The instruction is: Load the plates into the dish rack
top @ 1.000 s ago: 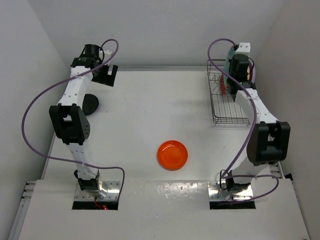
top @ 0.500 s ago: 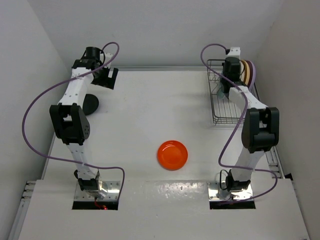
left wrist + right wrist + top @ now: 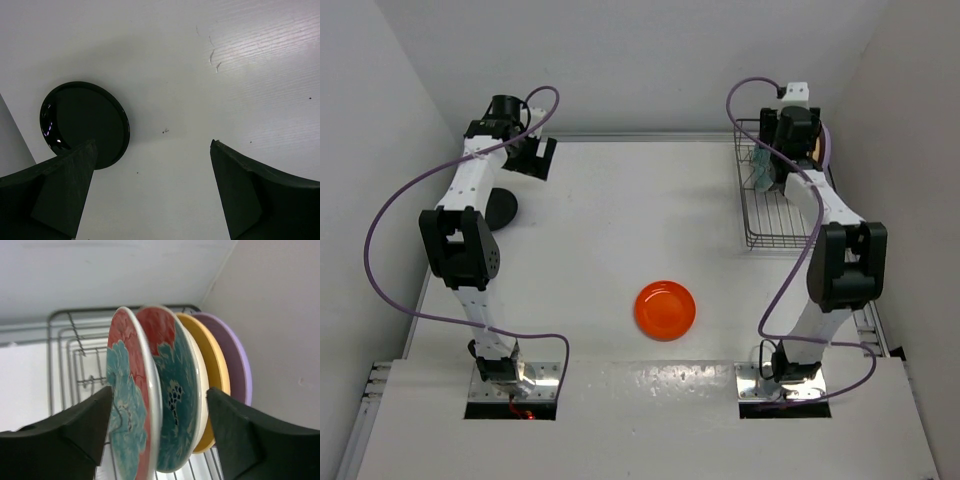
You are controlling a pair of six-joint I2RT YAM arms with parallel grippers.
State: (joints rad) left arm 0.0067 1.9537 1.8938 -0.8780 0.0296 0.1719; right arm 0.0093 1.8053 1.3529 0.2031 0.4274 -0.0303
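In the right wrist view, several plates stand on edge in the dish rack (image 3: pixel 65 340): two red plates with teal flowers (image 3: pixel 131 405) (image 3: pixel 175 390), a cream plate (image 3: pixel 202 385), a tan-yellow plate (image 3: pixel 216 365) and a lavender plate (image 3: pixel 235 360). My right gripper (image 3: pixel 159 390) is open and straddles the two red plates and the cream one. From above, that gripper (image 3: pixel 786 128) hangs over the rack's (image 3: pixel 775 215) far end. An orange plate (image 3: pixel 665 309) lies flat mid-table. A small black plate (image 3: pixel 503 208) (image 3: pixel 85 122) lies at the left, just beside my open, empty left gripper (image 3: pixel 152 145) (image 3: pixel 533 156).
The rack's near half (image 3: pixel 780 225) holds only bare wires. White walls close in behind and on both sides, and the right wall (image 3: pixel 280 315) stands right next to the lavender plate. The arm bases sit at the table's near edge.
My right gripper has opened, letting go of the front red flowered plate, which now stands in the rack. The right arm shifted over the rack's far end. The left arm stayed still.
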